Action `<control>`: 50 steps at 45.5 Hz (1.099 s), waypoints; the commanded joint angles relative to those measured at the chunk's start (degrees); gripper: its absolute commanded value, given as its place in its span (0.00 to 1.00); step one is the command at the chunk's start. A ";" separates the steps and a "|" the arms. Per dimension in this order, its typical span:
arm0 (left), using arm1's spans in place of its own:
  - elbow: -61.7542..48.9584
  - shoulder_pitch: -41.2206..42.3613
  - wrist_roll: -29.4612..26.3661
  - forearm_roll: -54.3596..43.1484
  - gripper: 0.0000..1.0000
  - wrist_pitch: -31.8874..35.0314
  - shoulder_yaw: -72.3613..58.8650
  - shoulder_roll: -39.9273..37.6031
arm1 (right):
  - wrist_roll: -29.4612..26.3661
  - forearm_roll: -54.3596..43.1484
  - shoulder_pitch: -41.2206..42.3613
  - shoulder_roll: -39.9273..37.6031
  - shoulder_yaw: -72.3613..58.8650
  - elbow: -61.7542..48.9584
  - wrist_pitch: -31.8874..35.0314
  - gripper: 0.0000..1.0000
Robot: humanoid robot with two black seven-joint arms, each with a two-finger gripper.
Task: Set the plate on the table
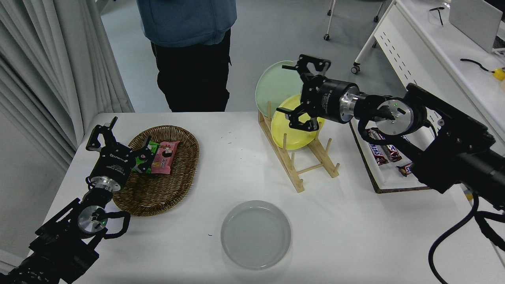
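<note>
The light grey plate [255, 234] lies flat on the white table [232, 165] near its front edge, with nothing touching it. My right gripper [302, 94] is open and empty. It is raised well above the table, in front of the yellow plate [294, 132] and the pale green plate [274, 88] that stand upright in the wooden rack [303, 161]. My left gripper [103, 132] is parked at the lower left beside the wicker basket, open.
A wicker basket [158, 173] with snack packets sits at the left. A white tray [388, 165] with chocolate bars is at the right, partly behind my right arm. A person [189, 51] stands at the far side. A white perforated desk [434, 79] is at the right.
</note>
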 commanded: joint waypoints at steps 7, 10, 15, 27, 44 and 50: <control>0.03 -0.01 0.00 0.02 1.00 -0.05 -0.01 -0.06 | 16.40 -4.00 -11.55 -0.79 12.68 -2.76 6.18 1.00; -0.05 -0.01 0.00 0.02 1.00 -0.05 -0.01 0.02 | 16.32 -3.73 -14.97 -1.06 13.99 -6.44 15.31 1.00; 0.03 -0.01 0.00 0.02 1.00 0.03 -0.01 0.02 | 16.05 -2.77 -17.70 -0.53 17.07 -11.45 19.56 1.00; 0.03 -0.01 0.00 0.02 1.00 -0.05 -0.01 0.02 | 16.40 -2.68 -20.26 5.36 23.23 -26.04 19.65 1.00; -0.05 -0.01 0.00 0.02 1.00 -0.06 -0.01 0.02 | 16.58 -2.68 -21.93 12.21 33.85 -34.75 20.18 1.00; 0.03 -0.01 0.00 0.02 1.00 -0.06 -0.01 0.02 | 16.93 -2.68 -22.10 13.97 34.39 -36.86 20.35 1.00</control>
